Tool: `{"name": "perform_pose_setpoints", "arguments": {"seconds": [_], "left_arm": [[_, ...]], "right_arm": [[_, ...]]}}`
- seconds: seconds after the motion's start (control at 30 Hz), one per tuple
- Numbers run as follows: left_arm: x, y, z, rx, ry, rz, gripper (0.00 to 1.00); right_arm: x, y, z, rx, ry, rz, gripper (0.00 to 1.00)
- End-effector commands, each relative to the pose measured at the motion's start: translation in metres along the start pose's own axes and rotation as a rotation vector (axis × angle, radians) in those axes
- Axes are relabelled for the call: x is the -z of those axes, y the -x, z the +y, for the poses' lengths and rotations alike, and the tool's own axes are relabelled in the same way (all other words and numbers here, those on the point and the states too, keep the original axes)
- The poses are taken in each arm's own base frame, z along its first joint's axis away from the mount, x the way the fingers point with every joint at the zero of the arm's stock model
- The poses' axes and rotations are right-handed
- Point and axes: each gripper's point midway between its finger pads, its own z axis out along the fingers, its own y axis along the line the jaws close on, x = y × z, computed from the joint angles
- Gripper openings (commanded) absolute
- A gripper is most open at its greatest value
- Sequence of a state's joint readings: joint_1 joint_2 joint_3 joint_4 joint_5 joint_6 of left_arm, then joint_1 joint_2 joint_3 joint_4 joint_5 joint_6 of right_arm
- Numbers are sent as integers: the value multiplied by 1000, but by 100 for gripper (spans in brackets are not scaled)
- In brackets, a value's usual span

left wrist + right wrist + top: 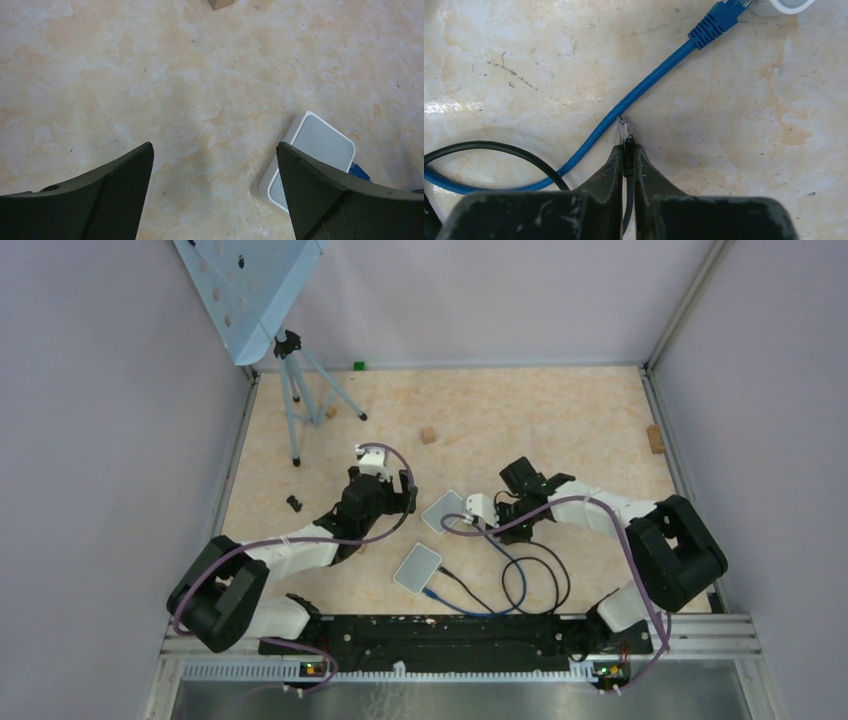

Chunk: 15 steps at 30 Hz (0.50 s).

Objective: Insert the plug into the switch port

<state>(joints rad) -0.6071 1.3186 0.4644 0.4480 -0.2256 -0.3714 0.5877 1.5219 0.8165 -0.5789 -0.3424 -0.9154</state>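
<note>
Near tabletop (pixel 560 410) centre: pinching the plug (pixel 625 127)

Pinches clear plug at its black lead with right claw (pixel 627 150), tip beside blue cable (pixel 644 87), right of white switch box (pixel 445 510). Holds left claw (pixel 215 147) spread wide, left of that box.

Left arm (pixel 300 550): stretched forward and inward, left gripper (pixel 215 150) angled downward, jaws spread wide. Right arm (pixel 600 510): folded at the elbow and reaching inward, right gripper (pixel 626 150) low, jaws pinched together on the plug (pixel 624 129).
</note>
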Motion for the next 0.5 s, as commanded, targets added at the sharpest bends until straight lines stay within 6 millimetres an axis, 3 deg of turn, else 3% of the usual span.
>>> {"name": "perform_pose_setpoints", "arguments": {"seconds": [0.0,0.13,0.23,0.33,0.47], "left_arm": [[-2,27,-8,6,-16,-65,97],[6,34,-15,13,-60,-91,98],[22,43,-39,23,-208,-122,98],[51,52,-80,36,-459,-147,99],[97,80,-129,-21,-766,-253,99]], "right_arm": [[8,29,-18,-55,-119,-153,0],[68,45,-69,-77,-488,-208,0],[131,54,-91,-111,-749,-262,0],[176,76,-81,-104,-835,-417,0],[217,112,-56,-90,-854,-729,0]]}}
